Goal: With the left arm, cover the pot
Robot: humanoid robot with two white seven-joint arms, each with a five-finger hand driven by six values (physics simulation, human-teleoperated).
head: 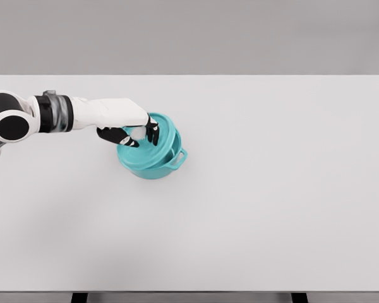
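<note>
Teal pot (153, 165) sits on the white tabletop (271, 189).
Left hand (134, 134) clamps the lid (161, 136), tilted over it.

Wide white table (271, 208) — plain grey wall (189, 35) behind, even light.

A wide white table (271, 214) fills the view, with a plain grey wall (189, 35) behind it.
</note>
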